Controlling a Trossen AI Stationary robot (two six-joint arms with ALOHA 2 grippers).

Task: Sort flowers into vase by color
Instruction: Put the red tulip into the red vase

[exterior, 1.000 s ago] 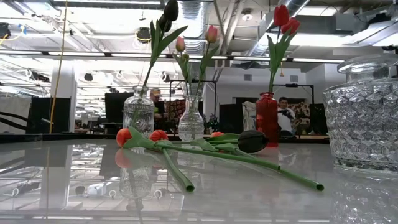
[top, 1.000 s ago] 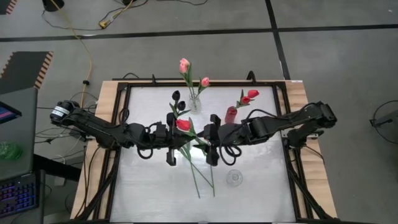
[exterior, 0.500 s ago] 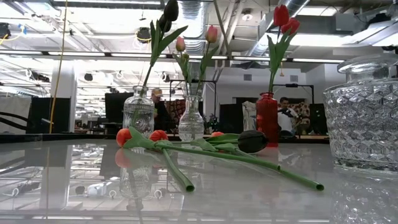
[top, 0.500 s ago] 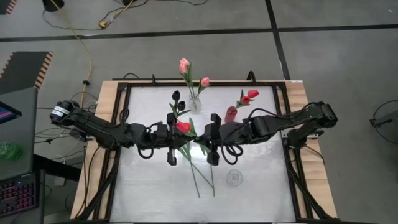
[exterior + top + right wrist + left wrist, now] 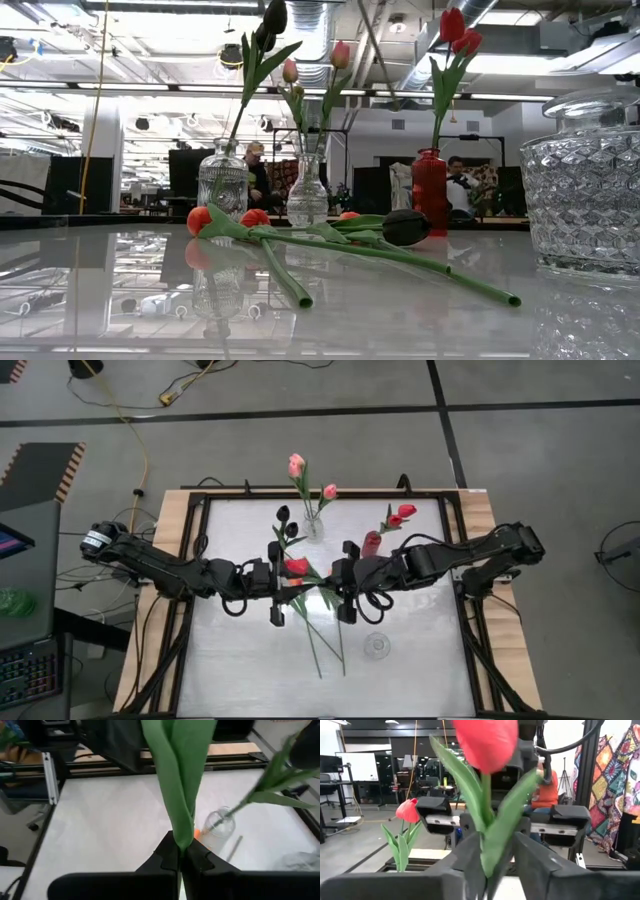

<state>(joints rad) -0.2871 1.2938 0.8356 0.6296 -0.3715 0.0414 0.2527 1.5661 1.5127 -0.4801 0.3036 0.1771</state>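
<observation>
Above mid-desk (image 5: pixel 240 660): right gripper (image 5: pixel 180 851) jaws clenched on red tulip (image 5: pixel 485 742) stem; left gripper (image 5: pixel 492 857) jaws loosened, slightly apart, flanking same stem.

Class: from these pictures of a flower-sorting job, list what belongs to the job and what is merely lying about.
Job:
- held red tulip, right gripper shut on its stem, left gripper around it
- loose tulips on the table
- red vase, two clear vases holding tulips
- empty clear vase

Lying about:
- floor cables
- keyboard

Tulip (image 5: pixel 295 565) between left and right end effectors
</observation>
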